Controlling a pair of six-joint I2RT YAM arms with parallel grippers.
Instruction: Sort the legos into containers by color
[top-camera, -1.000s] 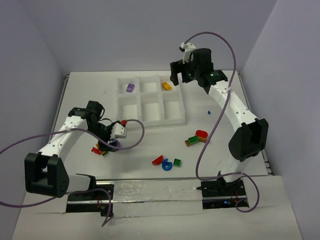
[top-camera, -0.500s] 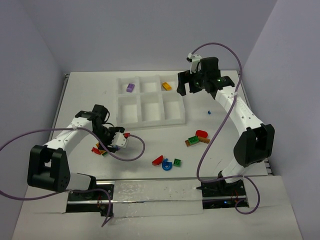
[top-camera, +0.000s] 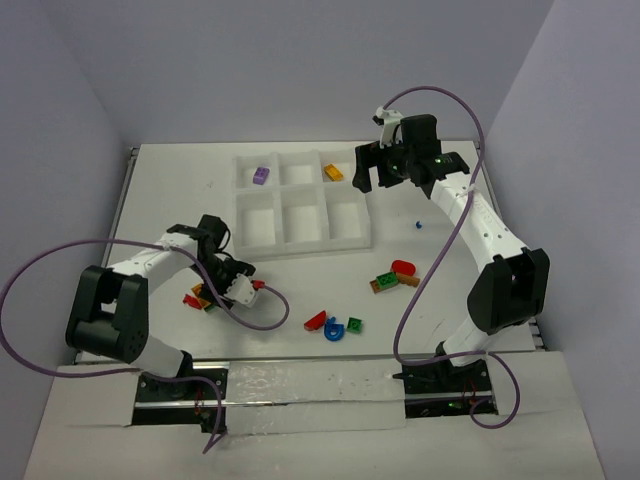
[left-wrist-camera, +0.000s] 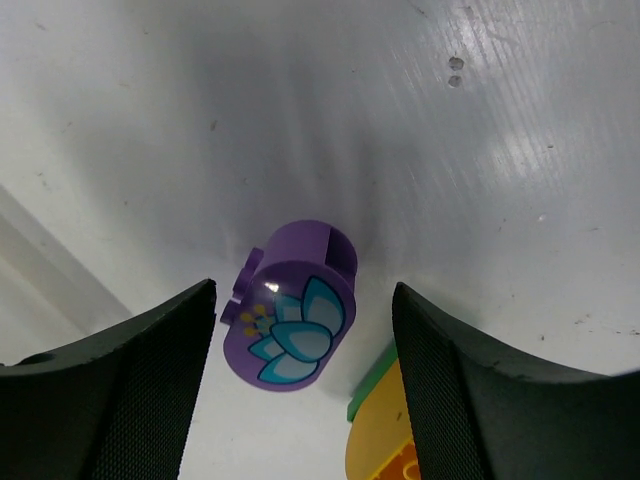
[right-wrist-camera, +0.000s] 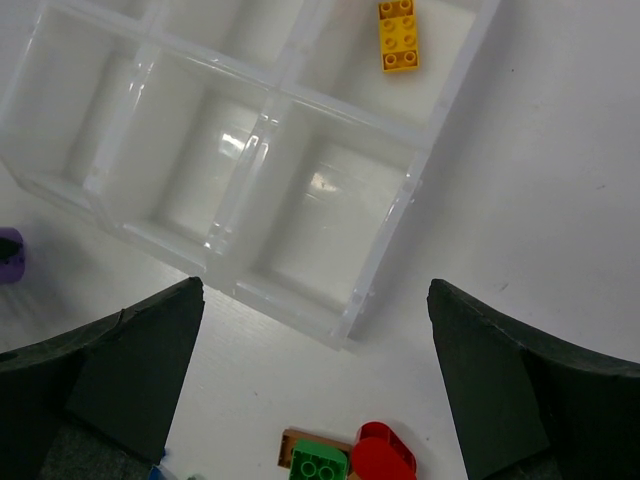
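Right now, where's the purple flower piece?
The purple piece lies on the table in the left wrist view, between the open left claw's fingers, beside an orange brick.

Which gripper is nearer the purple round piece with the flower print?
Left. The left gripper hangs open over the purple piece, a finger each side; the right gripper is off by the tray's right edge.

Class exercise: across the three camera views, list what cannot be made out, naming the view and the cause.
1. Top view: the red, orange and green bricks lie partly under the left end effector; their count is unclear.
2. Top view: the blue speck is too small to tell its shape.
3. Left wrist view: the orange brick is cut off by the bottom edge.
4. Right wrist view: the purple piece is cut off by the left edge.
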